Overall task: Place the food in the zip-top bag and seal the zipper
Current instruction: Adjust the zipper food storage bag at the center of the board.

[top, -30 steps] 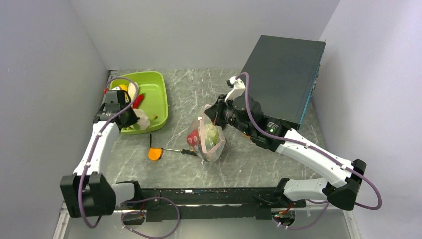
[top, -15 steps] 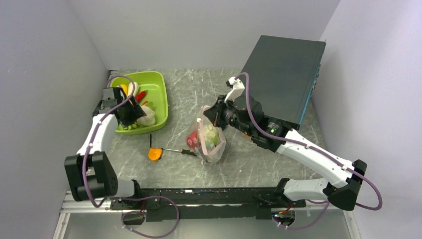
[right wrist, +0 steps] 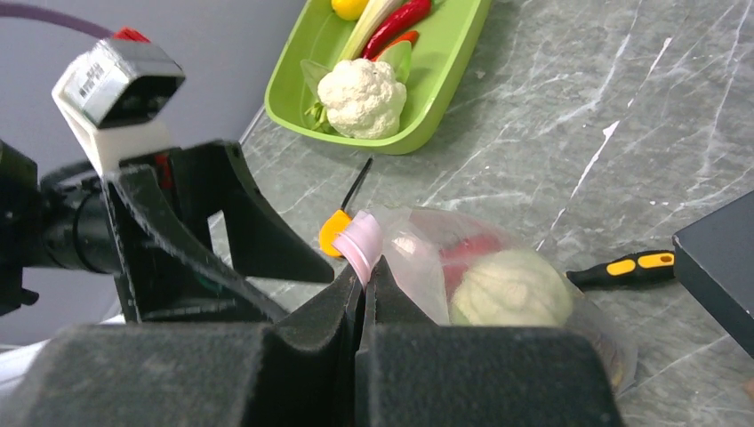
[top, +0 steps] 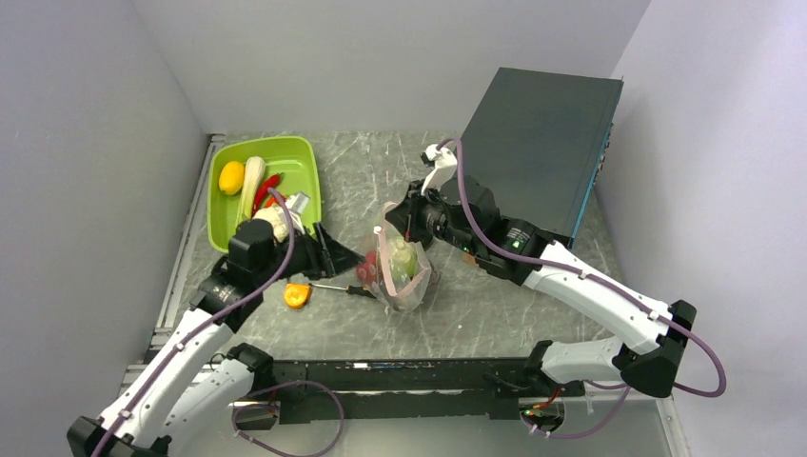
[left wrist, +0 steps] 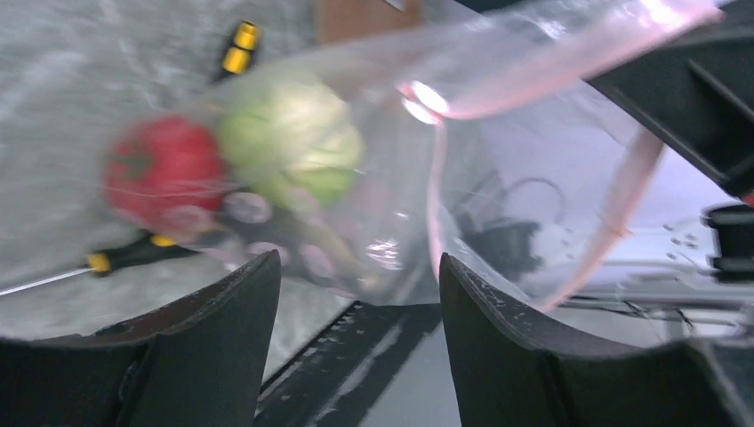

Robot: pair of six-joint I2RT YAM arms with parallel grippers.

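The zip-top bag (top: pixel 403 274) stands upright at mid table, clear and crinkly. My right gripper (right wrist: pixel 366 267) is shut on the zipper (right wrist: pixel 362 245), the pink strip at the bag's mouth, and holds it up. Inside the bag lie a light-green leafy head (right wrist: pixel 511 289) and a red round piece (left wrist: pixel 160 169). My left gripper (left wrist: pixel 360 267) is open and empty, just left of the bag with its mouth (left wrist: pixel 569 71) ahead of it. A white cauliflower (right wrist: pixel 362 96) and red chili peppers (right wrist: pixel 396 20) lie in the lime-green tray (top: pixel 303 164).
An orange tape measure (top: pixel 297 295) and a yellow-and-black screwdriver (top: pixel 347 289) lie on the table left of the bag. A large black box (top: pixel 542 143) stands at the back right. The tray also holds a yellow fruit (top: pixel 231 177) and a pale long vegetable (top: pixel 251 186).
My left arm has swung from the tray across to the bag's left side, and its jaws have opened. The cauliflower stays in the tray. The right gripper keeps its hold.
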